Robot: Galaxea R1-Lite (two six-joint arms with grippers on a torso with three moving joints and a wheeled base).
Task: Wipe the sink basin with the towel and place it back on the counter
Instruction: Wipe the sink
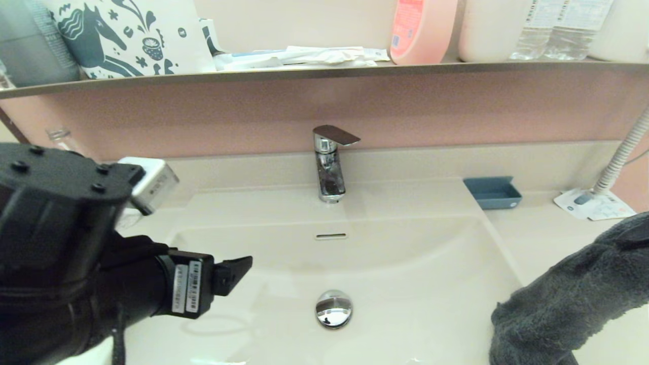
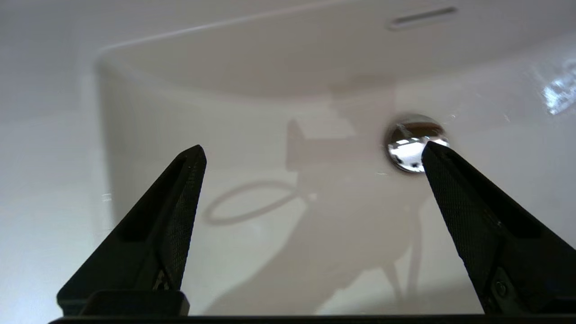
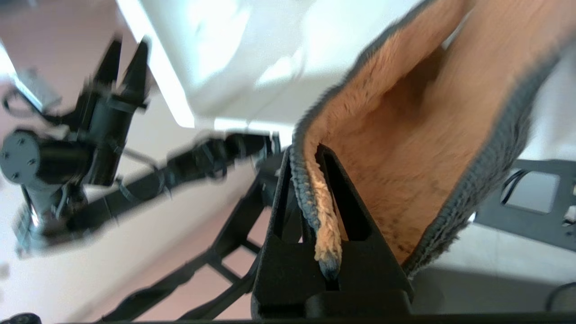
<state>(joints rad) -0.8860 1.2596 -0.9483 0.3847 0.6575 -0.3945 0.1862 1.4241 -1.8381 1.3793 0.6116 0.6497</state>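
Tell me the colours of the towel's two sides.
The towel is orange inside, dark grey outside and at the edging; the right wrist view shows it best.

Sink basin (image 1: 431, 284) and counter (image 1: 537, 228) — glossy beige-cream; drain stopper (image 1: 333, 308) chrome. Towel (image 3: 405, 148), pinched in the black right gripper (image 3: 317, 155) — orange-yellow pile, dark grey edging. Black left gripper (image 2: 313, 152). Beyond it, a blue-grey tray (image 1: 493, 192) and a brown shelf (image 1: 324, 73).

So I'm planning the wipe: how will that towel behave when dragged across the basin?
Probably floppy: the towel folds and droops from the right end effector pinching its edge. Its fluffy pile looks light and likely grips rather than slides on the glossy sink basin.
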